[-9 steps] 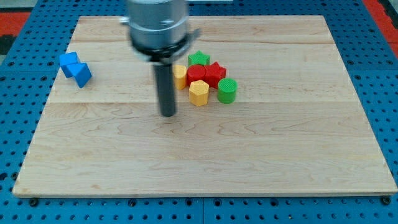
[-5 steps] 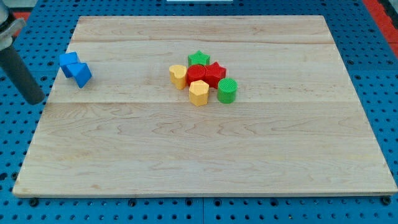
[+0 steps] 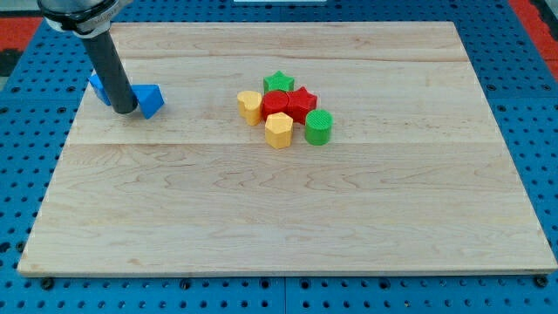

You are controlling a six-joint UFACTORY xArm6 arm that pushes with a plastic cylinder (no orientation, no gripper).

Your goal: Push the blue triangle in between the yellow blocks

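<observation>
The blue triangle [image 3: 150,98] lies on the wooden board [image 3: 288,209] at the view's upper left. My tip [image 3: 125,110] touches its left side. A second blue block [image 3: 98,85] sits just behind the rod, partly hidden. The two yellow blocks are near the board's middle: one [image 3: 250,105] to the left and one [image 3: 278,130] lower right of it, with a small gap between them.
A tight cluster sits by the yellow blocks: a green star [image 3: 278,83], a red cylinder [image 3: 276,103], a red star [image 3: 301,102] and a green cylinder [image 3: 318,127]. Blue pegboard [image 3: 540,105] surrounds the board.
My rod came from off the board's left edge to the blue blocks. The blue triangle has slid right, away from the other blue block.
</observation>
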